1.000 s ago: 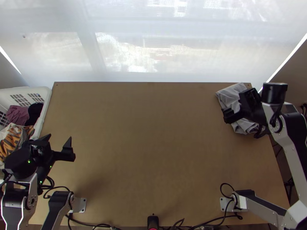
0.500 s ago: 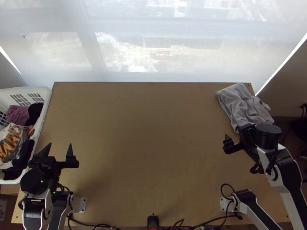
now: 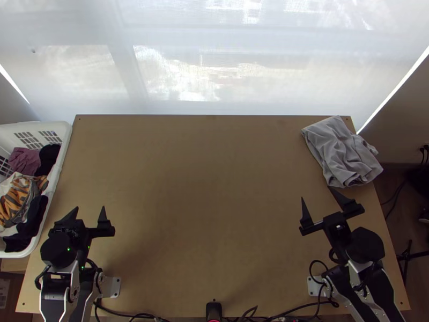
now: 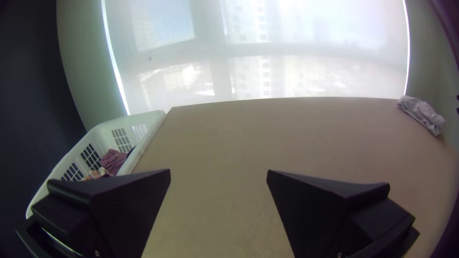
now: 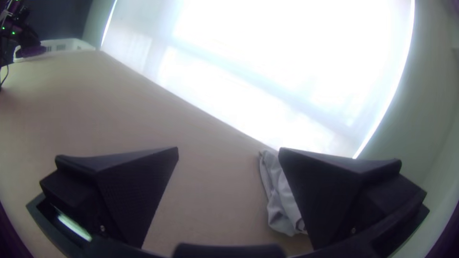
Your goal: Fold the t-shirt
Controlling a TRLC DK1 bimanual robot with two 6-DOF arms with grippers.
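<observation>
Black and spread open, the left end effector (image 3: 90, 209) and right end effector (image 3: 317, 194) are hovering over the bench's (image 3: 214, 188) near side. Beyond them, a grey t-shirt (image 3: 343, 153) is lying folded, wrinkled, at the far right corner; a white basket (image 3: 64, 140) is standing at left.

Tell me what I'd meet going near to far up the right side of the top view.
Right arm's base plate → open right gripper → rumpled grey cloth → pale window blind.
</observation>
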